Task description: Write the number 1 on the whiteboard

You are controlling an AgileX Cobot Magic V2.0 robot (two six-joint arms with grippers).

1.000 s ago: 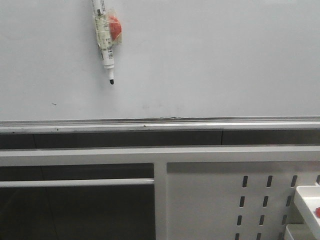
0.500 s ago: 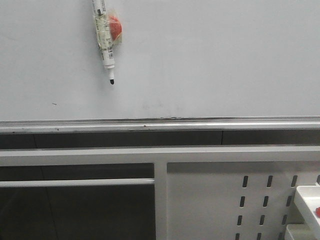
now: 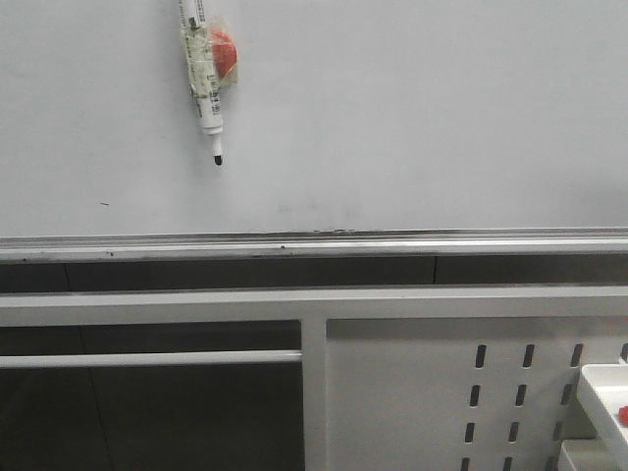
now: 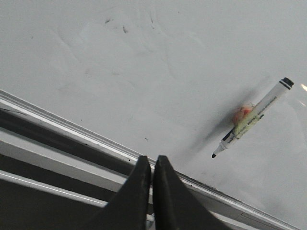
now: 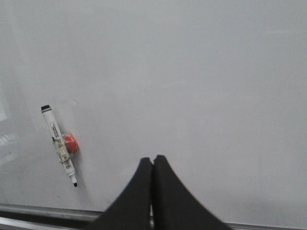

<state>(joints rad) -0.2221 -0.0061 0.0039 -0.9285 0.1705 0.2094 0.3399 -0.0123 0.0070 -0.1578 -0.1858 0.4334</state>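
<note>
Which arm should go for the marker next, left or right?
Probably left. The marker hangs on the whiteboard toward the robot's left in the front view. Both the left pincer and right pincer are shut and empty; no stroke shows yet.
</note>
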